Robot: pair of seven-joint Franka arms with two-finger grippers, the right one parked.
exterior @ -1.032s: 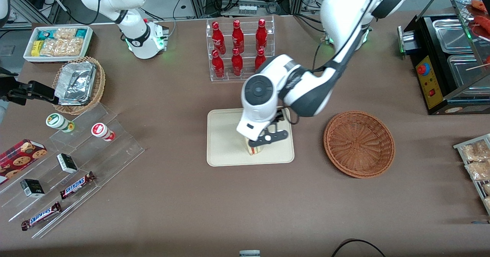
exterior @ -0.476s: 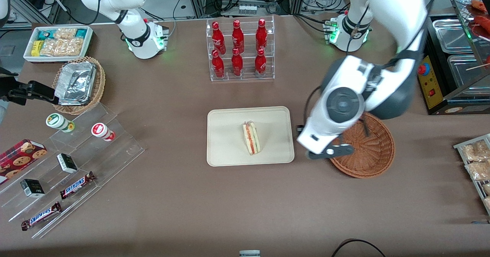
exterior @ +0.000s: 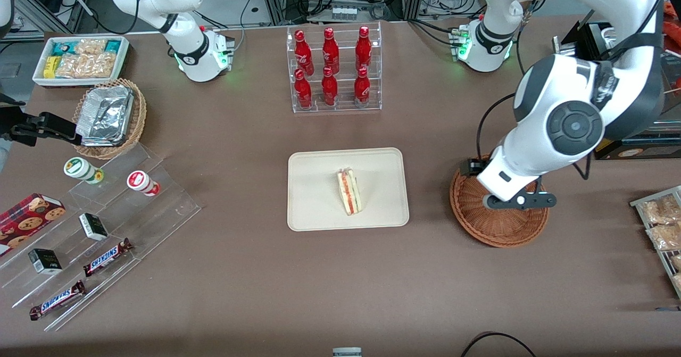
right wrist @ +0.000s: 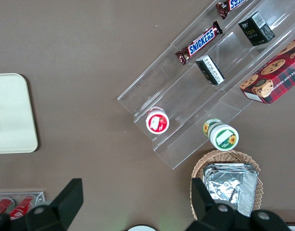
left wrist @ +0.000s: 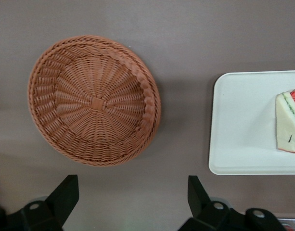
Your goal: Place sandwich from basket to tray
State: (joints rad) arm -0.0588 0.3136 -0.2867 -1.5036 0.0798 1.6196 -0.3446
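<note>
Sandwich (exterior: 349, 192) lies on the cream-beige tray (exterior: 314, 208) at mid-desk, a triangular wedge of pale bread with its red and green filling stripe facing up. It sits roughly central on the tray, clear of the low rim on all sides. In the left wrist view the sandwich (left wrist: 288, 122) shows only in part, cut off at the picture edge, resting on the tray (left wrist: 238, 144).

Tool (exterior: 519, 201) of the working arm hangs above the reddish-brown wicker basket (exterior: 479, 224), well apart from the tray. Its 2 dark fingers (left wrist: 65, 195) are spread wide with nothing between them; the tool is released. The basket (left wrist: 94, 98) holds nothing and stands on the brown desk (exterior: 266, 282) beside the tray, toward the working arm's end, with a strip of bare desk between them.

Other items noted: a clear rack holding 6 red bottles (exterior: 332, 69) stands farther from the front camera than the tray. Toward the parked arm's end are a white bin of snack packets (exterior: 80, 59), a tan wicker basket with foil containers (exterior: 109, 116), and a clear stepped display (exterior: 106, 240) carrying 2 Snickers bars (exterior: 106, 257), 2 round-lidded cups (exterior: 142, 182), small dark boxes (exterior: 93, 226) and a red cookie box (exterior: 29, 216). Packets on a rack (exterior: 662, 224) lie at the working arm's end.
</note>
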